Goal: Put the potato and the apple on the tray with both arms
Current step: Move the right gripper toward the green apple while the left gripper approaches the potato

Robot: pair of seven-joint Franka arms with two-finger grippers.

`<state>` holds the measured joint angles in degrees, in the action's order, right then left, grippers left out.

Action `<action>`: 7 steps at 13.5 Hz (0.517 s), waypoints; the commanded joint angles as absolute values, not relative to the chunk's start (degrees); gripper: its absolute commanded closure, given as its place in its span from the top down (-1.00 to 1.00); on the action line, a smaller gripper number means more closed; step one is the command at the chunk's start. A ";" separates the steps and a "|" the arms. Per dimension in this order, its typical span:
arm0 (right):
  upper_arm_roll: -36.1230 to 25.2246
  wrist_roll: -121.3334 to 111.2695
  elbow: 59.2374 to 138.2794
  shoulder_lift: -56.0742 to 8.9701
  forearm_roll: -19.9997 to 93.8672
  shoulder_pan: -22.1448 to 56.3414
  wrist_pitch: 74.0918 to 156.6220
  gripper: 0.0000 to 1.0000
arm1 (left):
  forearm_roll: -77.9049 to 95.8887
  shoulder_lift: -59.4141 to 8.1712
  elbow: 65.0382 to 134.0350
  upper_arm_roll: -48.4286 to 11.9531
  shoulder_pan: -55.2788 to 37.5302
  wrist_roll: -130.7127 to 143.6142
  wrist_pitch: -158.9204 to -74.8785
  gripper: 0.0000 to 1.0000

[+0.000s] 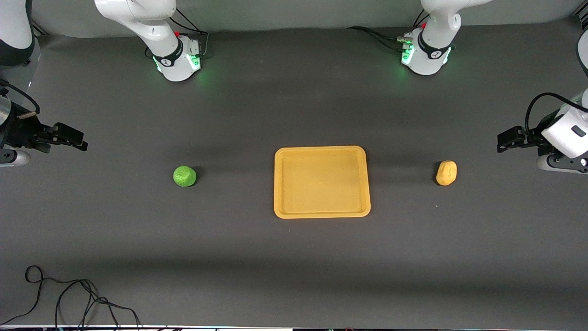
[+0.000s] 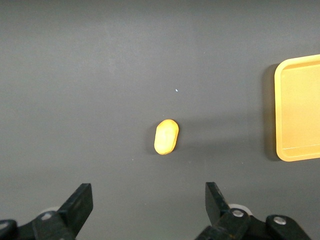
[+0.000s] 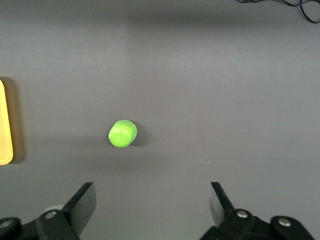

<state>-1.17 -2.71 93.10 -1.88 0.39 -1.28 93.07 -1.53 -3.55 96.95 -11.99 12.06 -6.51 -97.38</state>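
The yellow-orange tray lies empty at the table's middle. The green apple sits on the table beside it, toward the right arm's end. The yellow-orange potato sits beside the tray, toward the left arm's end. My left gripper hangs open and empty over the table's left-arm end, apart from the potato. In the left wrist view the potato shows ahead of the open gripper, with the tray at the edge. My right gripper hangs open and empty over the right-arm end. In its wrist view the apple shows ahead of the open gripper.
A loose black cable lies on the table near the front camera's edge at the right arm's end; it also shows in the right wrist view. The two arm bases stand along the table's edge farthest from the camera.
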 commanded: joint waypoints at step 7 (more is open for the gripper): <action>-1.05 -3.52 91.67 -2.64 0.44 -1.41 92.55 1.00 | -2.29 -5.18 95.19 -12.22 12.04 -5.63 -97.56 1.00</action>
<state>-1.17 -2.71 93.09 -1.91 0.39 -1.28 93.09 -1.54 -4.59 96.67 -12.03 12.06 -6.50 -97.64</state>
